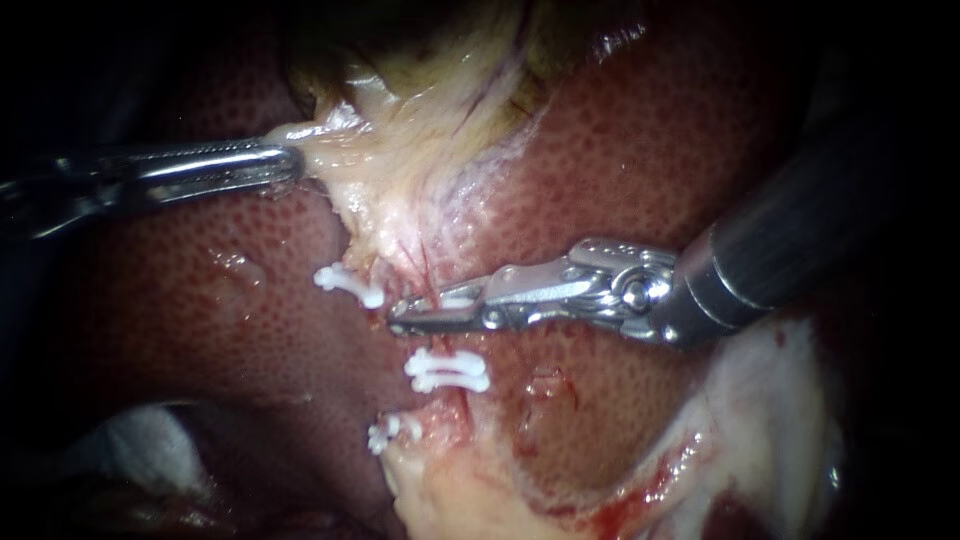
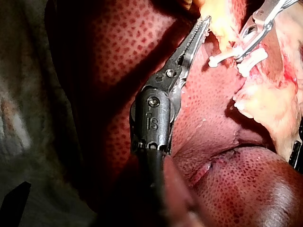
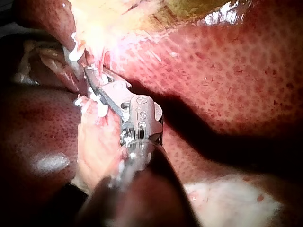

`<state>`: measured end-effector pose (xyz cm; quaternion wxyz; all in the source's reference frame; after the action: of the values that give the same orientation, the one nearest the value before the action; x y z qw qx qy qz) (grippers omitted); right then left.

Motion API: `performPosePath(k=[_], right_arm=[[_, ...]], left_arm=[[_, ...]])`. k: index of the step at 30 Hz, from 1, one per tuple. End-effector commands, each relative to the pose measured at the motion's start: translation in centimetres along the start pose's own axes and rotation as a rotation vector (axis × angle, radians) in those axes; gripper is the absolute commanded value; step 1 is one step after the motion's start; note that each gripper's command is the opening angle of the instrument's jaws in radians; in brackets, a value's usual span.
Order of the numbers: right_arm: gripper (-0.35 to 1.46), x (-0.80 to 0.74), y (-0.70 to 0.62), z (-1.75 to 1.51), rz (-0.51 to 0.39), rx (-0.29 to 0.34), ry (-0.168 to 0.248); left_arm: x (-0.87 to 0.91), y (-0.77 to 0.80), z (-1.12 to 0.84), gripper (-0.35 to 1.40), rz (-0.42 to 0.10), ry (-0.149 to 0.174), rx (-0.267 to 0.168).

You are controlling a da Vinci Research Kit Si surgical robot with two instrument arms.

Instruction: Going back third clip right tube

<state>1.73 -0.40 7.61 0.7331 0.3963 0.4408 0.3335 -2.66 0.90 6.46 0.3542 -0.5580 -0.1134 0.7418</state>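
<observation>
The liver is lying dark red and speckled, filling most of the view. Pale yellowish tissue is spreading over its upper edge. Something white is showing under its lower left edge.

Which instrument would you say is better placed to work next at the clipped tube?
Right, I would judge: the right instrument lies at the tube, between white clips. The left instrument is farther off, its jaws shut on pale tissue, which it would have to release.
</observation>
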Motion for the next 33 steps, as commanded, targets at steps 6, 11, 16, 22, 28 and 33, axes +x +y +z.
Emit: performPosePath(k=[6, 11, 16, 22, 28, 33], right_arm=[[-0.35, -0.01, -0.01, 0.0, -0.001, 0.003, -0.001], [0.1, -0.01, -0.02, -0.02, -0.002, 0.004, -0.002], [0.39, 0.0, -0.02, -0.04, -0.054, 0.007, -0.005], [0.48, 0.01, 0.0, -0.09, -0.13, -0.049, 0.02], [0.49, 0.03, 0.03, -0.25, -0.154, -0.074, 0.03], [0.49, 0.05, -0.01, -0.47, -0.159, -0.084, 0.034]], left_arm=[[0.0, 0.0, 0.0, -0.35, 0.0, 0.0, 0.0], [0.0, 0.01, 0.0, -0.35, 0.0, 0.0, 0.0], [0.0, 0.01, 0.0, -0.35, 0.0, 0.0, 0.0], [0.0, 0.01, 0.0, -0.35, 0.0, 0.0, 0.0], [0.0, 0.01, -0.01, -0.35, 0.0, 0.0, 0.0], [0.0, 0.01, -0.01, -0.35, 0.0, 0.0, 0.0]])
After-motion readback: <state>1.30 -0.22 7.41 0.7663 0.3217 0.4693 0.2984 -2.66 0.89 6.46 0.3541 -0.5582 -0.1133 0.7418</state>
